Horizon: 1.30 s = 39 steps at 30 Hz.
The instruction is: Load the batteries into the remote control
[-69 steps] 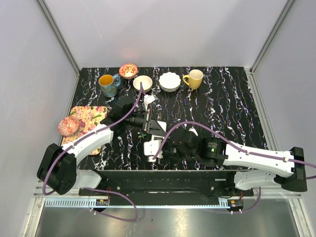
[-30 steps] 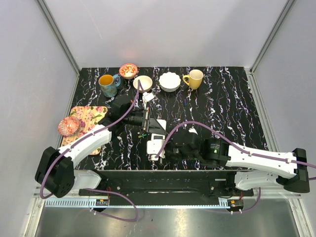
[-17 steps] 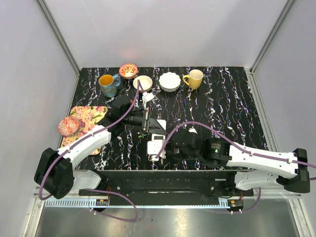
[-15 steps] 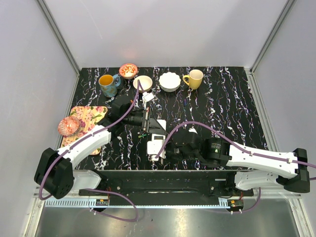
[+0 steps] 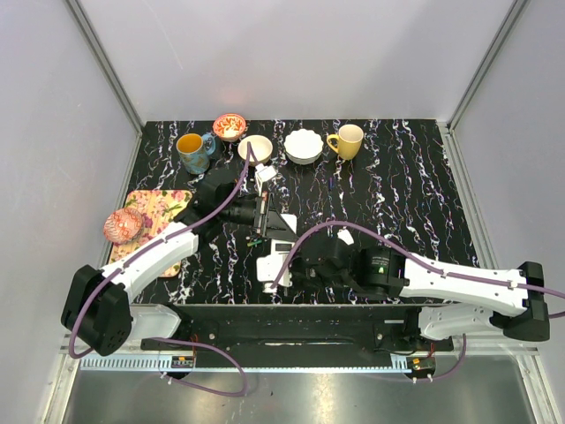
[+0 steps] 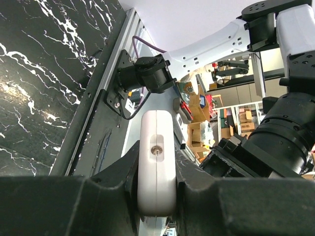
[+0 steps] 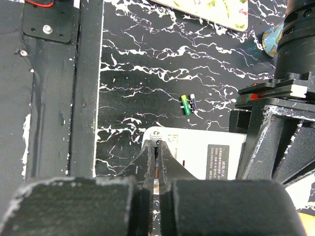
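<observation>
Remote control (image 6: 156, 162) sits clamped in left claw (image 6: 156, 189), right claw (image 7: 157, 147) beside it.

Robot lab, alu-framed white booth (image 5: 300, 53), marbled table (image 5: 406, 194), cardboard boxes (image 6: 202, 135) behind.

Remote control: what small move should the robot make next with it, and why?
Probably slide the shut right gripper along the white back of the remote control to seat the battery in its open compartment. The left gripper clamps the remote by its edges, the right tip sits at one end, and two batteries lie loose on the table.
</observation>
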{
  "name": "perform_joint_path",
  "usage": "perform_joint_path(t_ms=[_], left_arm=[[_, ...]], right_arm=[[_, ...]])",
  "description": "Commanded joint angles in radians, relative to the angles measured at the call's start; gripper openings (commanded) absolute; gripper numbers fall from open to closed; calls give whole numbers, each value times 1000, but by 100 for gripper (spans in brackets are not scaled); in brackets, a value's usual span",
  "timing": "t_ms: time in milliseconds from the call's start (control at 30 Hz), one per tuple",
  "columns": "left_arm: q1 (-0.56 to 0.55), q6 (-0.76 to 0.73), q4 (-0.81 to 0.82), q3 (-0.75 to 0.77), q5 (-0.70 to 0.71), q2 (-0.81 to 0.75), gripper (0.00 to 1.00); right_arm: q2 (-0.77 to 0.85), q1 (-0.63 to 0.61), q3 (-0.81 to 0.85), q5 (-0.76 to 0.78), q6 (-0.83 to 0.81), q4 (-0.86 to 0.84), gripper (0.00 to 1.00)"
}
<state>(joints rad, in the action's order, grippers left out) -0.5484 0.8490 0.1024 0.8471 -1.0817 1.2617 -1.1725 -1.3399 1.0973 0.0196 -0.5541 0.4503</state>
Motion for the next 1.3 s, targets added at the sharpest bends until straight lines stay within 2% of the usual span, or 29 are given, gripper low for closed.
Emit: perform_joint_path(t_ms=[0,233,400,600,833,967,1100,1267], left_arm=[[2,21,-15,89,-26,-47,0],[2,-103,-191,115,11,-38,0],[2,-113,-208,112,17,-36,0],[4,-25,-75,99,-1,-45,0],[4,8,-43,96,-17,-51,0],[2,96,95,49,-37,-62,0],[4,156,160,21,-46,-74,0],[4,292,371,-36,-54,-87,0]], right_arm=[[-47,-24,6,48,-15,171,0],[-64,-35,10,86,-33,191,0],[-65,-39,7,92,-38,197,0],[-56,-39,-5,82,-30,189,0],[-49,-41,-27,77,-38,189,0],[-42,-41,-43,78,-47,176,0],[-27,-39,-57,85,-52,162,0],[-15,-39,-70,80,-44,169,0]])
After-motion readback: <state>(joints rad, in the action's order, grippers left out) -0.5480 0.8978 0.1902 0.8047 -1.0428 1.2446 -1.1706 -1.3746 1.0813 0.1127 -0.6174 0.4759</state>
